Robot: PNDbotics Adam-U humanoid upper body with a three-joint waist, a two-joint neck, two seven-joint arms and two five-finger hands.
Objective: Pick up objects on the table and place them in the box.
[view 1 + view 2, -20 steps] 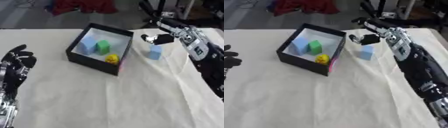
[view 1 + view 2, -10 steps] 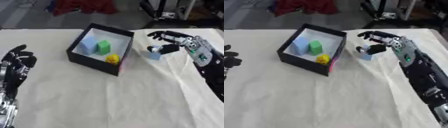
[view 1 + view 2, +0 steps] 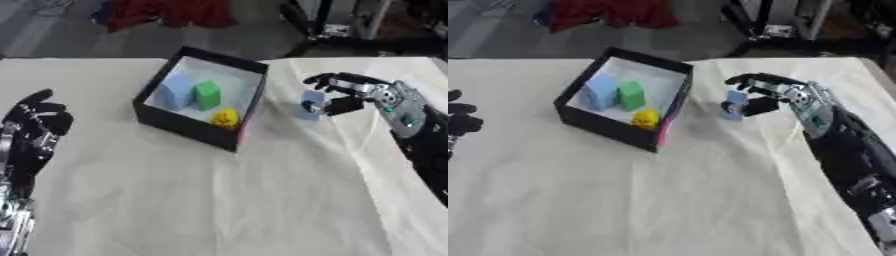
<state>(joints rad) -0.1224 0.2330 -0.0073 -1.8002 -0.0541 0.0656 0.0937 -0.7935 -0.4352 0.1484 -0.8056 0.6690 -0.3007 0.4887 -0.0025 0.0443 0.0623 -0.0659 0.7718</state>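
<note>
Cloth-covered table [image 3: 219,200], half-hidden blue block [image 3: 311,104]

Pale blue block [image 3: 311,103] just right of black box [image 3: 186,126] with blue, green, yellow pieces inside.

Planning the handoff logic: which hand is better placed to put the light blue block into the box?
The right hand: its open fingers are already around the light blue block just right of the black box. The left hand hovers open near the table's left edge.

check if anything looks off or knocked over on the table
Nothing stands out. The black box sits flat but turned askew, blocks upright inside. The right hand is open around the blue block; the left hand hovers open.
</note>
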